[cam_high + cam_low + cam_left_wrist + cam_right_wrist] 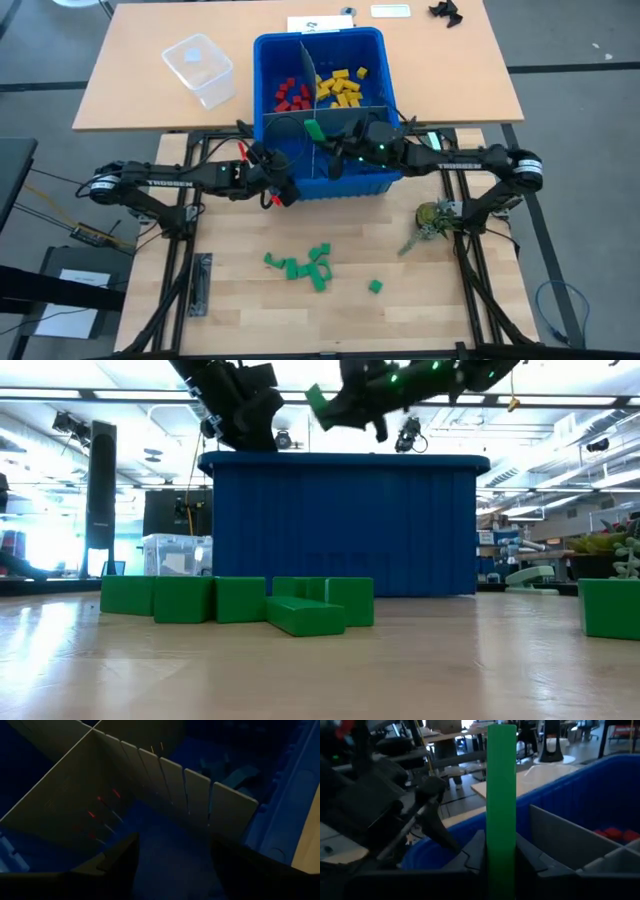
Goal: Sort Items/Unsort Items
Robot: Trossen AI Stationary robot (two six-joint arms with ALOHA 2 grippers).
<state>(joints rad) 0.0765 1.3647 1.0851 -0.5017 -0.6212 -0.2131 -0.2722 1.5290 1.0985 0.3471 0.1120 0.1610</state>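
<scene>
The blue bin (268,60) stands at the table's far middle, split by grey dividers (330,108). Red items (292,96) lie in its far left compartment and yellow items (343,86) in its far right one. My right gripper (328,148) is above the bin's near side, shut on a green item (313,131). My left gripper (283,188) stands open with nothing between its fingers, at the bin's near left corner, looking into the bin across the dividers (165,780). Several green items (303,265) lie on the table, one (375,286) apart. My right gripper pinches the green item's near end (501,857) between its two fingers. The fingers lie about level and come from the table's right. The item sticks out past the fingertips (317,402), lifted clear above the bin's rim (340,458).
A clear plastic tub (200,68) stands on the far table, left of the bin, with papers (320,24) behind the bin. A small plant-like object (432,220) lies at the right of the near table. The wood is bare around the green items.
</scene>
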